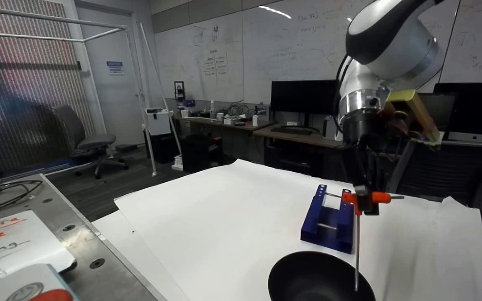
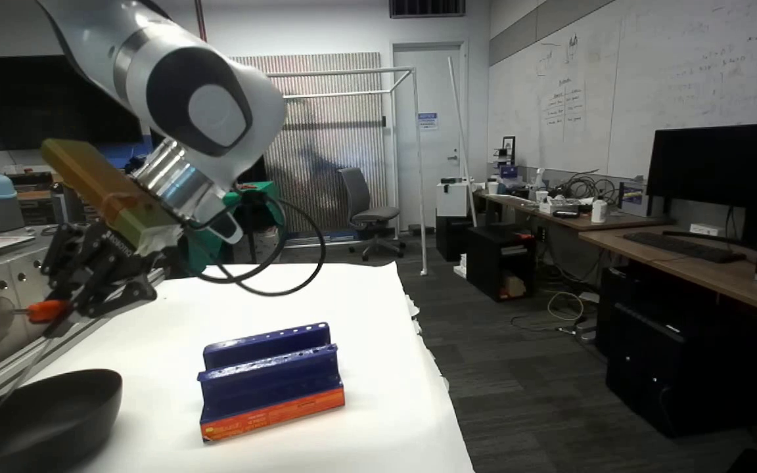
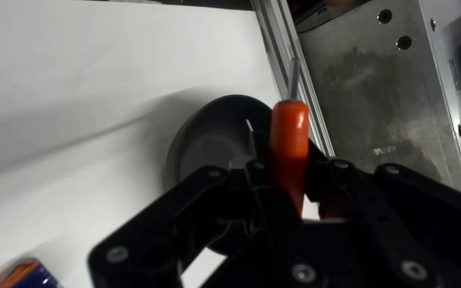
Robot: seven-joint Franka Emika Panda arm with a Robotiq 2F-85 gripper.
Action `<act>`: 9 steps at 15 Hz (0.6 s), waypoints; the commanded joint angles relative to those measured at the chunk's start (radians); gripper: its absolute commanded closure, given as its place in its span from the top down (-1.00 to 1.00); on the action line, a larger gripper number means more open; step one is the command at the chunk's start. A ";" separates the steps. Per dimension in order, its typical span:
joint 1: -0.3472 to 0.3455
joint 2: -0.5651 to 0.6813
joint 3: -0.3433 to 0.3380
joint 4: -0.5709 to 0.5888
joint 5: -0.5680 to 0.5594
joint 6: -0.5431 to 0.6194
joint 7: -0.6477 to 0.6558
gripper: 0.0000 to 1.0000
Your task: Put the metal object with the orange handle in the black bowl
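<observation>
The metal object with the orange handle point(image 1: 381, 197) is held by its T-shaped handle, with its thin metal shaft hanging down. The handle also shows in an exterior view point(image 2: 46, 311) and in the wrist view point(image 3: 289, 124). My gripper point(image 1: 366, 201) is shut on the handle, above the black bowl point(image 1: 308, 276). The gripper also shows in an exterior view point(image 2: 68, 316). The bowl also shows in an exterior view point(image 2: 86, 417) and in the wrist view point(image 3: 210, 140). In all views the shaft's lower end lies against the bowl's inside; whether it touches I cannot tell.
A dark-blue rack point(image 1: 326, 241) with an orange-sided base point(image 2: 273, 419) stands on the white-covered table point(image 1: 224, 234) near the bowl. A metal bench point(image 3: 354, 100) runs along the table edge beyond the bowl. A cable loop point(image 2: 273, 289) hangs from the arm.
</observation>
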 commanded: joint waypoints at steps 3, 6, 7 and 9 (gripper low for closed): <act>0.029 0.094 0.052 -0.031 0.083 0.118 -0.094 -0.89; 0.049 0.153 0.081 -0.046 0.071 0.245 -0.120 -0.86; 0.053 0.169 0.089 -0.048 0.069 0.271 -0.122 -0.85; 0.057 0.201 0.100 -0.043 0.066 0.317 -0.118 -0.40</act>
